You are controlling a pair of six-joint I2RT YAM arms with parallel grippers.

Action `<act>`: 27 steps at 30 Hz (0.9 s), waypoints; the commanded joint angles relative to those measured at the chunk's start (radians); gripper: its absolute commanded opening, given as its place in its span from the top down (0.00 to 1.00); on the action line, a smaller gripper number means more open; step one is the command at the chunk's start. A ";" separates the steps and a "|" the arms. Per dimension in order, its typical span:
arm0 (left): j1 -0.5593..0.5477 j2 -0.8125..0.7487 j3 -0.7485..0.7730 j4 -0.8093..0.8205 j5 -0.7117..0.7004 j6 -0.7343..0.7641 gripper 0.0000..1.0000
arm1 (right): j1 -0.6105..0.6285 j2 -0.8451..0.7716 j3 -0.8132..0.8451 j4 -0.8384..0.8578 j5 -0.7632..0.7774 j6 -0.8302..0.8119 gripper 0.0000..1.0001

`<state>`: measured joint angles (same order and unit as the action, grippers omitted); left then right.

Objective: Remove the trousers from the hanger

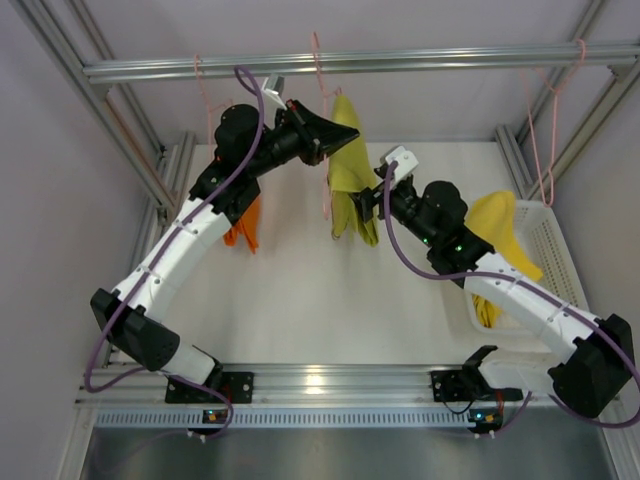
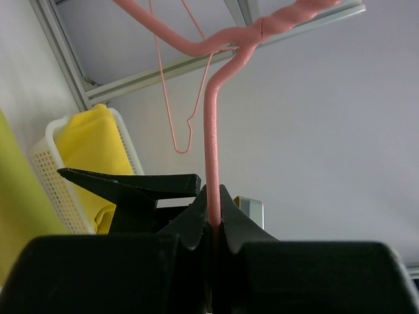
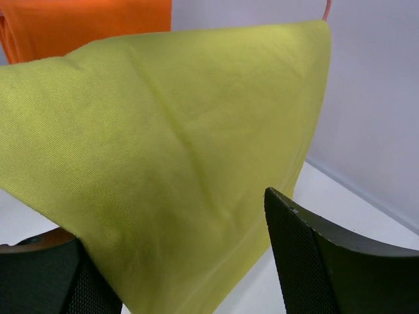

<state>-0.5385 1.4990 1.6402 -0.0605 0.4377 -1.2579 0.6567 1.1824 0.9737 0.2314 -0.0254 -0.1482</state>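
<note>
The yellow-green trousers [image 1: 350,175] hang folded over a pink hanger [image 1: 322,90] on the top rail. My left gripper [image 1: 338,138] is shut on that hanger's wire [image 2: 212,150] just below its twisted neck. My right gripper [image 1: 372,195] is open, its fingers [image 3: 327,261] on either side of the yellow-green cloth [image 3: 163,163] at its lower edge. The orange trousers [image 1: 243,228] hang at the left behind my left arm, and show at the top of the right wrist view [image 3: 78,23]. The yellow trousers [image 1: 500,235] lie in the white basket [image 1: 545,250].
An empty pink hanger [image 1: 545,130] hangs from the rail at the right, above the basket; it also shows in the left wrist view [image 2: 177,98]. Aluminium frame posts stand at both sides. The rail [image 1: 400,62] crosses the top.
</note>
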 commanded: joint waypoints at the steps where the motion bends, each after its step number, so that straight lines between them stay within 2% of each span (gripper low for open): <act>1: -0.003 -0.034 0.073 0.195 0.026 0.031 1.00 | -0.034 -0.033 -0.003 0.029 -0.042 -0.039 0.28; 8: -0.008 -0.022 0.090 0.202 0.027 0.029 1.00 | -0.035 0.016 0.011 0.034 -0.035 -0.047 0.31; 13: -0.014 -0.022 0.090 0.206 0.032 0.017 1.00 | -0.037 0.045 0.034 0.040 0.045 -0.040 0.33; 27: -0.052 0.009 0.121 0.212 0.012 -0.017 1.00 | -0.035 0.137 0.103 0.111 0.030 0.062 0.12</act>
<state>-0.5663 1.5394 1.6627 -0.0605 0.4248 -1.2659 0.6445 1.3045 1.0187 0.2523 -0.0257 -0.1249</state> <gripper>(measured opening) 0.050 0.874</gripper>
